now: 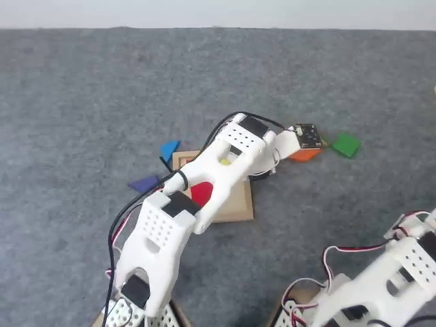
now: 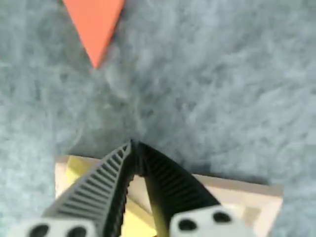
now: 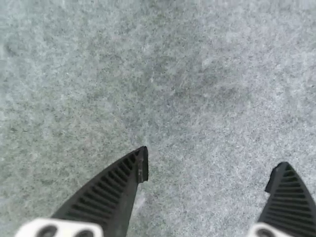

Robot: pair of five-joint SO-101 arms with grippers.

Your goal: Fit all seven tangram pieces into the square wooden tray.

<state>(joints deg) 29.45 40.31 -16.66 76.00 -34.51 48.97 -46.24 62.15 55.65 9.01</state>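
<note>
Square wooden tray lies mid-table on the fuzzy grey felt table, with a flat red piece and a yellow piece inside. A blue triangle and a purple triangle lie just off its left side. An orange parallelogram and a green square lie to its right. The left end effector, ribbed black fingers pressed together on nothing, hangs over the tray's edge, apart from the orange parallelogram. The right end effector is spread wide above bare felt, near right.

Lab bench, grey felt tabletop, pale wall
</note>
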